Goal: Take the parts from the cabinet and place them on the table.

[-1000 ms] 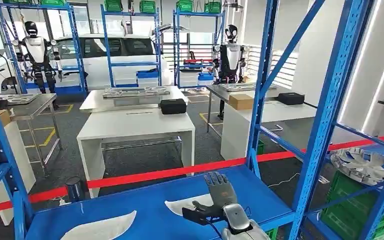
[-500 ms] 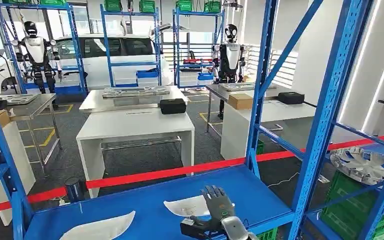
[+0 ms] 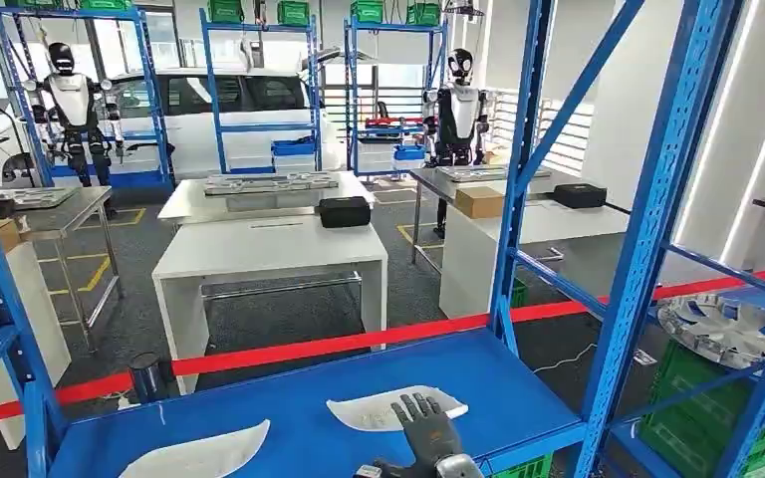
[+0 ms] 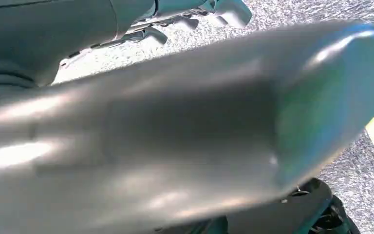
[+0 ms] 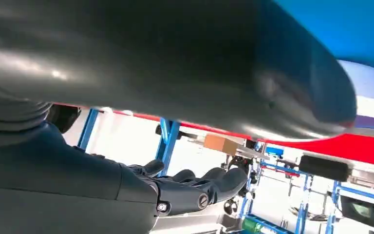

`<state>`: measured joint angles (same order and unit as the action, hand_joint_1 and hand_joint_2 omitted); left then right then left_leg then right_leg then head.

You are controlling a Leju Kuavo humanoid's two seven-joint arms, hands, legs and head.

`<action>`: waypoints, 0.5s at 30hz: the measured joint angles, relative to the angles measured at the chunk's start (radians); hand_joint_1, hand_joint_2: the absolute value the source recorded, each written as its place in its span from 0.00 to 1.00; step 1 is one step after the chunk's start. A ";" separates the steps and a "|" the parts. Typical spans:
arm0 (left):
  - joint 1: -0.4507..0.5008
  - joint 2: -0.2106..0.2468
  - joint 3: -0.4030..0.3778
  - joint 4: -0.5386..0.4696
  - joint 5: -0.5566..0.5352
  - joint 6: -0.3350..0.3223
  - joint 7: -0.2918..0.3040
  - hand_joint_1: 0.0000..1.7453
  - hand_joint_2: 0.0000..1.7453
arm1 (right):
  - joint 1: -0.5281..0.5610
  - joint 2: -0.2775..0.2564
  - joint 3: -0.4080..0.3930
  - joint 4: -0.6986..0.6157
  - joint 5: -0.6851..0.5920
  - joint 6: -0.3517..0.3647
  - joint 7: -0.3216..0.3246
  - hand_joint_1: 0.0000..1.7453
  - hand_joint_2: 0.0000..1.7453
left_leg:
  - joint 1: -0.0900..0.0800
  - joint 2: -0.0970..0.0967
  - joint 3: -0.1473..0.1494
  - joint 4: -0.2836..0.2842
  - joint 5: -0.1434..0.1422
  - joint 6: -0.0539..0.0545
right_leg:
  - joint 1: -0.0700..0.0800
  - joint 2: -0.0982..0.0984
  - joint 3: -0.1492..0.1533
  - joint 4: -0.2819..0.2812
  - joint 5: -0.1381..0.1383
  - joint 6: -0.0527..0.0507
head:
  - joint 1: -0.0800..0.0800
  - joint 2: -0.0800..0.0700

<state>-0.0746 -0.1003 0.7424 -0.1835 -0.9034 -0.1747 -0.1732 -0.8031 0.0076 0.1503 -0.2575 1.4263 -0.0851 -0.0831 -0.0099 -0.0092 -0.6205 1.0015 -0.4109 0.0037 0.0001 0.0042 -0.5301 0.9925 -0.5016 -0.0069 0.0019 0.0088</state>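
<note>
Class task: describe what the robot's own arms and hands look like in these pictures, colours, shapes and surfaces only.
The right hand has dark grey fingers with rounded tips and a small round fastener at a joint. Its wrist is silver-grey. A thick, smooth, glossy grey thumb crosses the right wrist view. The left wrist view shows a similar rounded, glossy grey form, blurred.

Two parts (image 3: pixel 395 409) on cabinet shelf (image 3: pixel 518 383)

A blurred grey thumb (image 4: pixel 185 131) crosses the frame — speckled floor (image 4: pixel 321 12) beyond.
</note>
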 joint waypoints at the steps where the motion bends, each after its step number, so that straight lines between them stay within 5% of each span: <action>1: 0.000 0.000 0.000 0.000 0.000 0.001 0.003 0.00 0.00 | 0.000 0.000 0.000 0.000 0.000 0.000 0.000 0.00 0.00 | 0.000 0.000 0.000 0.000 0.000 0.000 | 0.000 0.000 0.000 0.000 0.000 0.000 | 0.000 0.000; 8: -0.001 0.000 0.006 0.000 0.002 0.002 0.012 0.00 0.00 | 0.000 0.004 0.000 0.000 -0.002 -0.003 0.000 0.00 0.00 | -0.004 0.000 0.000 0.004 -0.005 0.007 | -0.007 0.000 0.002 -0.001 -0.002 0.008 | -0.001 0.000; 13: -0.002 0.000 0.007 0.000 0.000 0.002 0.015 0.00 0.00 | -0.004 0.007 0.000 0.000 -0.003 -0.005 0.000 0.00 0.00 | -0.007 0.000 0.005 -0.001 -0.014 0.022 | -0.010 0.000 0.008 -0.007 -0.010 0.024 | -0.002 0.000; 15: -0.001 0.000 0.007 0.000 0.000 0.002 0.016 0.00 0.00 | -0.006 0.008 0.000 0.000 -0.003 -0.006 0.001 0.00 0.00 | 0.000 0.002 0.020 -0.013 -0.012 0.030 | -0.010 -0.001 -0.013 0.044 -0.028 0.028 | 0.001 0.000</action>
<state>-0.0760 -0.1003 0.7492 -0.1839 -0.9037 -0.1724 -0.1575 -0.8086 0.0153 0.1503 -0.2579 1.4233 -0.0908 -0.0824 -0.0096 -0.0068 -0.6004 0.9889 -0.4231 0.0336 -0.0100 0.0030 -0.5430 1.0366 -0.5298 0.0216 0.0031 0.0088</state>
